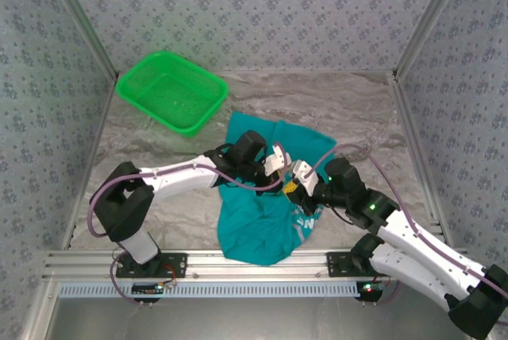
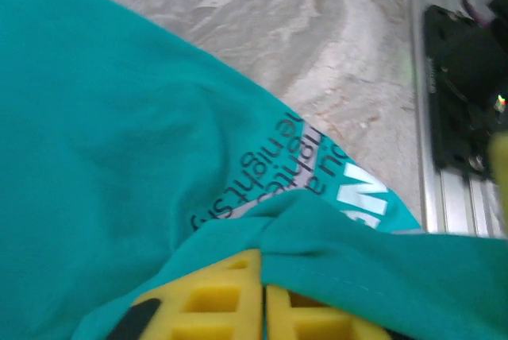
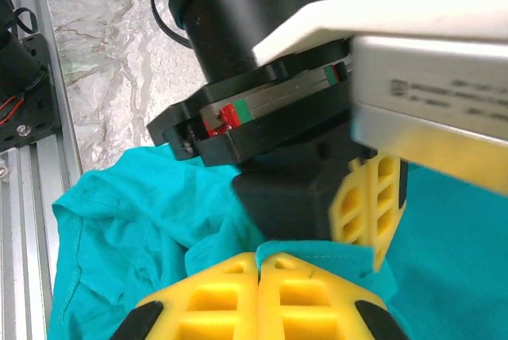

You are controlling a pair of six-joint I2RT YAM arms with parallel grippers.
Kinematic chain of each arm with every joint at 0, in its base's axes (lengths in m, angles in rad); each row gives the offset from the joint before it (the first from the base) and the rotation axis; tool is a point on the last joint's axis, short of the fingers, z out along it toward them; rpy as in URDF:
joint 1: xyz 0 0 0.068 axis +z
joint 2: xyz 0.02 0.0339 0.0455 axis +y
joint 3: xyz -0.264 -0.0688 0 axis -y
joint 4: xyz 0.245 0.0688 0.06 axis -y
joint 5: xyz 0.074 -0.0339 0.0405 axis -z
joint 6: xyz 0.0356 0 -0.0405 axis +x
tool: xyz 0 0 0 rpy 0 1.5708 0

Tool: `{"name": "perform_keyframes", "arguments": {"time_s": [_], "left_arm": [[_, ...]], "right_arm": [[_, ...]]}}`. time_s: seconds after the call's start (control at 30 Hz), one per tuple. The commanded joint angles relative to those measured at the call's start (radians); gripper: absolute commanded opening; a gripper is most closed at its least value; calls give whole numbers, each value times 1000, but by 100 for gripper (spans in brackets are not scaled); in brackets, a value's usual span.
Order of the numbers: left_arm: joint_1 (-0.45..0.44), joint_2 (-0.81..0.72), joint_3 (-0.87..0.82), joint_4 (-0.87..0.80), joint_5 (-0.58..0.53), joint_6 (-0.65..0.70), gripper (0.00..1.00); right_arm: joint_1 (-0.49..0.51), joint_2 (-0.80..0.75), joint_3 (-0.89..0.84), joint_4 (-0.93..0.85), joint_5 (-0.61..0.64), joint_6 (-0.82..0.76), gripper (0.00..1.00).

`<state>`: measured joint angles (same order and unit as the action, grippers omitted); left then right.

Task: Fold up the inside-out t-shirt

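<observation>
left end effector (image 2: 263, 276): I'm pinching it together on the t-shirt (image 2: 119, 157).
right end effector (image 3: 259, 264): I'm clamping t-shirt cloth just beside the left.

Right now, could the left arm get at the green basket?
Probably not at once: the left gripper is shut on the t-shirt. The basket stands on the left arm's side, with bare table between, so after letting go it likely could.

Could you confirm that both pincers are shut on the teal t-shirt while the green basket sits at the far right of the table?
Not quite: the top view shows the green basket at the far left of the table. The left pincer and right pincer are indeed shut on the t-shirt.
</observation>
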<state>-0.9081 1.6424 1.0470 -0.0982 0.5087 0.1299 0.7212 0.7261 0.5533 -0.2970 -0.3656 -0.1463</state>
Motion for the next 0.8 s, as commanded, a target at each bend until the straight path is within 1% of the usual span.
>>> {"name": "perform_keyframes", "arguments": {"time_s": [0.0, 0.03, 0.13, 0.17, 0.27, 0.33, 0.47, 0.53, 0.57, 0.63, 0.7, 0.77], "left_arm": [[30, -25, 57, -24, -133, -49, 0], [44, -39, 63, -44, -164, -57, 0], [80, -89, 89, -122, -310, -72, 0], [95, -105, 98, -145, -341, -74, 0], [136, -145, 118, -183, -357, -76, 0], [151, -159, 122, -194, -389, -75, 0], [177, -152, 132, -233, -458, -71, 7], [192, -144, 133, -249, -428, -78, 10], [197, -142, 128, -252, -383, -82, 11], [200, -145, 106, -251, -250, -77, 17], [201, -168, 49, -212, -78, -72, 22], [200, -204, -19, -162, 11, -91, 26]], "right_arm": [[1, -10, 13, -12, 33, 17, 0], [3, -8, 12, -19, 47, 19, 0], [24, 7, 0, -19, 76, 22, 0], [33, 18, -4, -17, 83, 19, 0], [63, 54, 8, -31, 104, 7, 0], [73, 67, 15, -41, 110, 2, 0], [76, 65, 14, -41, 108, 6, 0], [76, 63, 13, -39, 109, 7, 0], [76, 64, 12, -38, 115, 8, 0], [73, 68, 16, -38, 128, 17, 0], [63, 73, 19, -45, 128, 19, 0], [53, 75, 26, -48, 125, 22, 0]]}}
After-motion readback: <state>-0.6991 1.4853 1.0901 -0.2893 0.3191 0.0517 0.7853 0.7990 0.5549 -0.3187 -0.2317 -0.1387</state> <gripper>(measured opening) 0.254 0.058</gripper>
